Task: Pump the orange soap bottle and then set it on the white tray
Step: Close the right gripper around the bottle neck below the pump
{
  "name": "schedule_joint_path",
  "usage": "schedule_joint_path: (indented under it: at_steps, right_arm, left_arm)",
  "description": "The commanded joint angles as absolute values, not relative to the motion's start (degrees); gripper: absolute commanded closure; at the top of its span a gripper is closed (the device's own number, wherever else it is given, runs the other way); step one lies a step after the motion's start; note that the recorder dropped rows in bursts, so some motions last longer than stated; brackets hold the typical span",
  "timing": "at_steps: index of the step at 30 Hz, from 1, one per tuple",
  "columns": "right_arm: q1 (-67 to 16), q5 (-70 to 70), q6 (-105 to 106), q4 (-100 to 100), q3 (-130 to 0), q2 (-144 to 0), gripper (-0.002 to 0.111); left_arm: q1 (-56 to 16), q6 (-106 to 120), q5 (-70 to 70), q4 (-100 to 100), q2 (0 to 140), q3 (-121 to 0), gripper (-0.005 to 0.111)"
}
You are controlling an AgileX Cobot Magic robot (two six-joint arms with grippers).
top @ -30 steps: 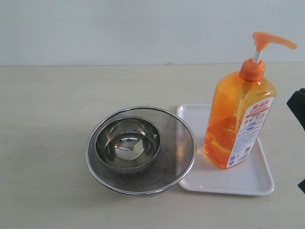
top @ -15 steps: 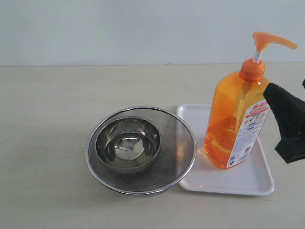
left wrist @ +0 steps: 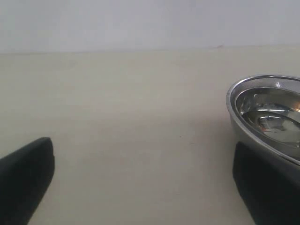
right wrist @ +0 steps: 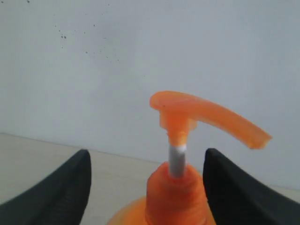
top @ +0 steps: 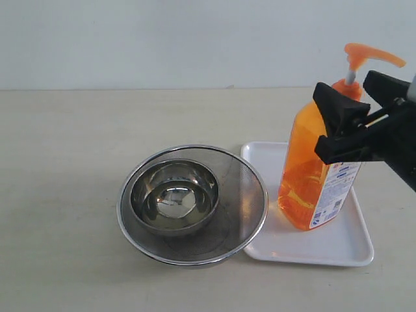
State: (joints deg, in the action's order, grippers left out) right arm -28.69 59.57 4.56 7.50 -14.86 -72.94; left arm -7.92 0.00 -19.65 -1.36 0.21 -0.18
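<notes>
Orange soap bottle (top: 311, 170): tall translucent orange plastic with a rectangular body and rounded shoulders; the liquid inside shows darker in the lower half.
Pump head (right wrist: 201, 112): glossy orange with a curved, flattened spout, raised on a slim white stem (right wrist: 177, 160) above a ribless orange collar (right wrist: 176, 199).
Label (top: 338, 190): white, with red characters and small blue print, wrapped around one corner of the body.
Bottle position: upright on the white tray (top: 338, 250), resting on its floor.
White tray: smooth matte plastic, a flat rectangle with rounded corners and a low raised rim.
Right gripper (top: 346, 91): black, above the tray at the bottle's neck. One finger stands on either side of the collar with a clear gap only at the left one in the wrist view, so the jaws are parted and grip nothing.
Left gripper (left wrist: 143, 150): black fingers spread wide over the bare table (top: 65, 162) with nothing between them. Its place relative to the tray is not shown.
Large steel bowl (top: 250, 224): round, polished and thin-rimmed, against the tray's left edge in the exterior view; contact cannot be judged.
Small steel bowl (top: 174, 198): mirror-bright, nested inside the large one.
Table: pale beige with a matte, even surface.
</notes>
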Motion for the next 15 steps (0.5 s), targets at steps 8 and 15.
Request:
schedule_joint_path:
  at_steps: [8,15]
  right_arm:
    - [-28.6,62.6,7.0,11.2,-17.4,-81.9,0.053]
    - [-28.6,66.0,7.0,11.2,-17.4,-84.0,0.091]
  left_arm:
    - [-7.7,0.5,-19.6,-1.9,0.0,0.0,0.011]
    - [-7.7,0.5,-19.6,-1.9,0.0,0.0,0.011]
